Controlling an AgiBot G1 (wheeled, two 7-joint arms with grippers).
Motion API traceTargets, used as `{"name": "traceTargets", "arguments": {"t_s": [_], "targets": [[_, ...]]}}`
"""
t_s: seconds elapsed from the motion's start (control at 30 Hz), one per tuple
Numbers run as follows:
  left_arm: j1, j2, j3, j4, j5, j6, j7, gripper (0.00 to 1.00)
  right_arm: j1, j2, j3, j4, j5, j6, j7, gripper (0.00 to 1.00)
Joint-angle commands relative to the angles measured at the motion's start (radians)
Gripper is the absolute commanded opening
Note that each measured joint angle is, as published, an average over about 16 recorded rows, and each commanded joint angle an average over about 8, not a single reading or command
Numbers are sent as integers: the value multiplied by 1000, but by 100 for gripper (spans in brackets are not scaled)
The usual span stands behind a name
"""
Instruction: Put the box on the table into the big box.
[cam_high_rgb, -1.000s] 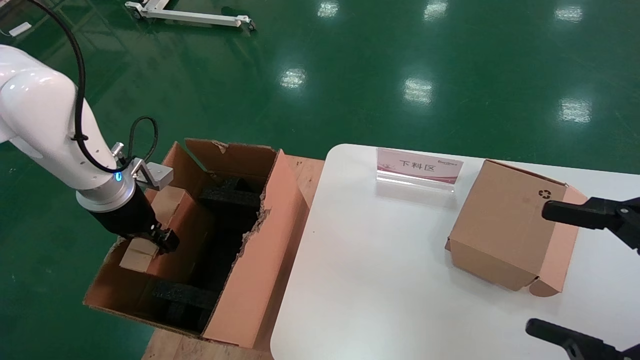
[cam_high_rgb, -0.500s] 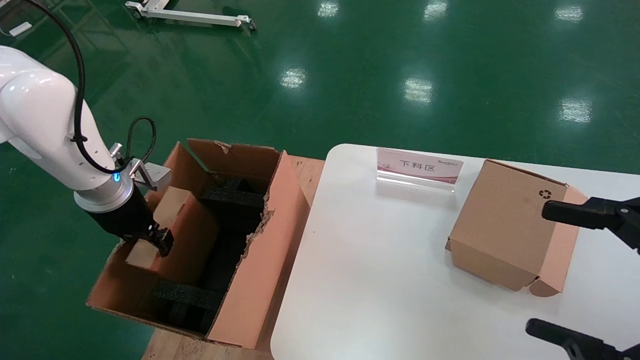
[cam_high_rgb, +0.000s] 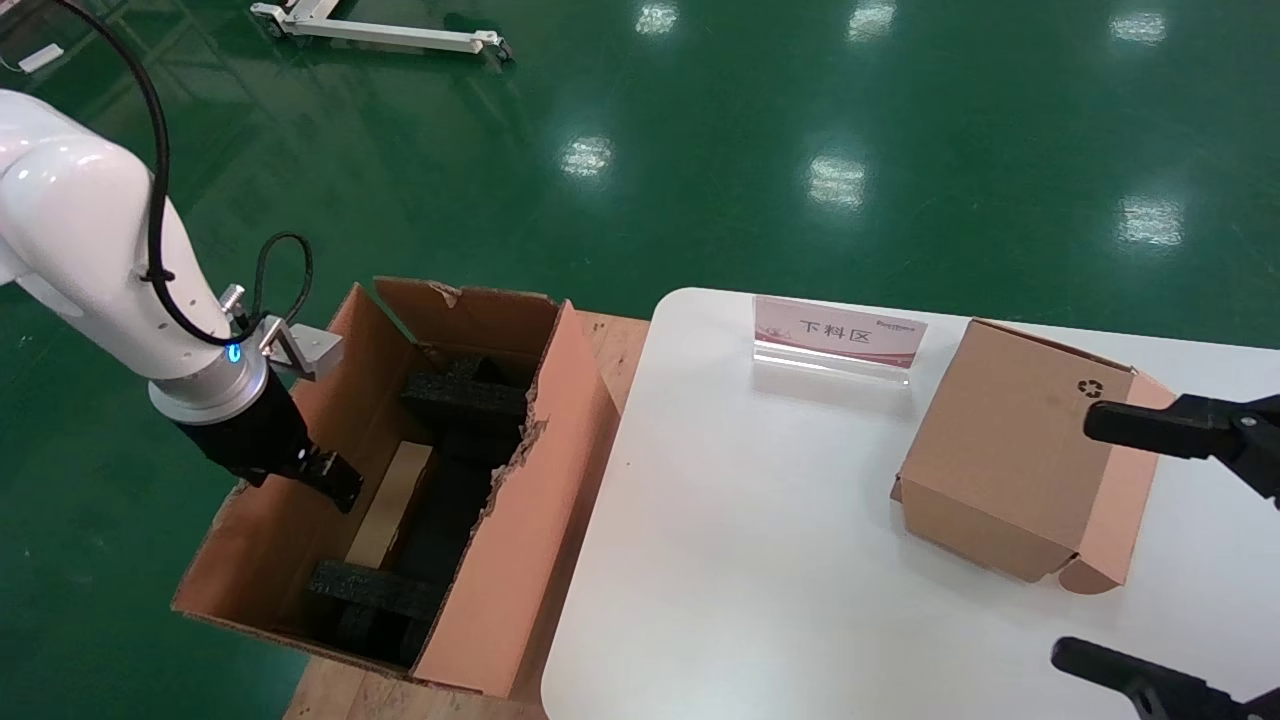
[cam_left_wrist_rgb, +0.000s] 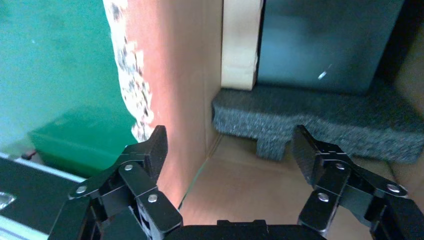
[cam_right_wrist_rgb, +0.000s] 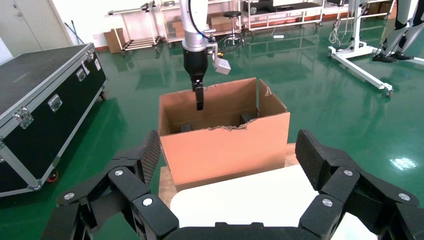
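Gleaming green floor (cam_high_rgb: 700, 150), white table (cam_high_rgb: 760, 560) beside big box (cam_high_rgb: 510, 540); both grippers' fingers apart.

Three cardboard boxes: one big box (cam_high_rgb: 520, 520) beside the desk (cam_high_rgb: 760, 560), one slim box (cam_high_rgb: 392, 505) inside it, one cube box with recycling symbol (cam_high_rgb: 1010, 450) on the desk. Two black foam blocks (cam_high_rgb: 370, 590) in the big box. One sign (cam_high_rgb: 838, 332). Two tools, left tool (cam_high_rgb: 335, 478) and right tool (cam_high_rgb: 1180, 540).
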Motion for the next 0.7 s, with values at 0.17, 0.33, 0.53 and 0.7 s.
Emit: {"name": "traceTargets", "arguments": {"t_s": [0.17, 0.33, 0.53, 0.7], "targets": [[-32, -12, -39, 4, 4, -15, 13, 100, 0, 0, 0, 0, 0, 0, 0, 100], [-82, -52, -111, 4, 8, -51, 39, 100, 0, 0, 0, 0, 0, 0, 0, 100], [-135, -131, -220, -7, -6, -104, 95, 100, 0, 0, 0, 0, 0, 0, 0, 100], [-160, -188, -299, -18, -37, -137, 149, 100, 0, 0, 0, 0, 0, 0, 0, 100]]}}
